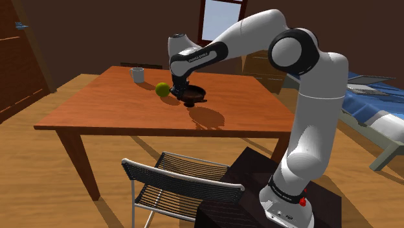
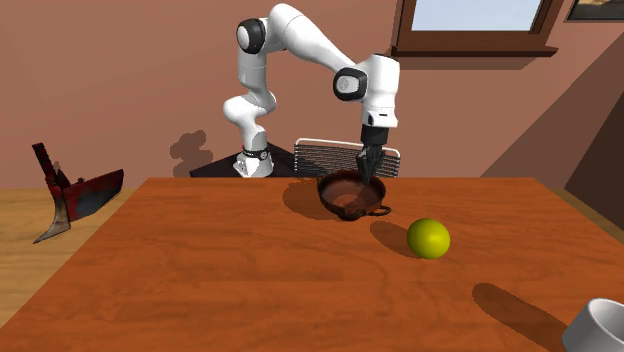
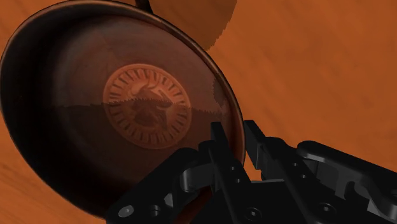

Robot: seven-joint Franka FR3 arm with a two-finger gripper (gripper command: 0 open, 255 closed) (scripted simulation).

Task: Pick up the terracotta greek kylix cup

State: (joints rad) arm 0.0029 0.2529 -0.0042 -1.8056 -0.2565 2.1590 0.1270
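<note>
Two black fingers of the gripper [image 3: 234, 132] stand narrowly apart, pinching the rim of the dark reddish-brown kylix cup [image 3: 127, 108]. The cup is near the middle of the wooden table [image 1: 97, 110], with a yellow-green lime [image 1: 162, 89] just beside it and a white mug [image 1: 137, 74] farther back.

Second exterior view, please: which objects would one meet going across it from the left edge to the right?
Red plough-like tool → dark brown kylix cup → yellow-green fruit → white mug. The arm overlaps the cup, so it is left out.
</note>
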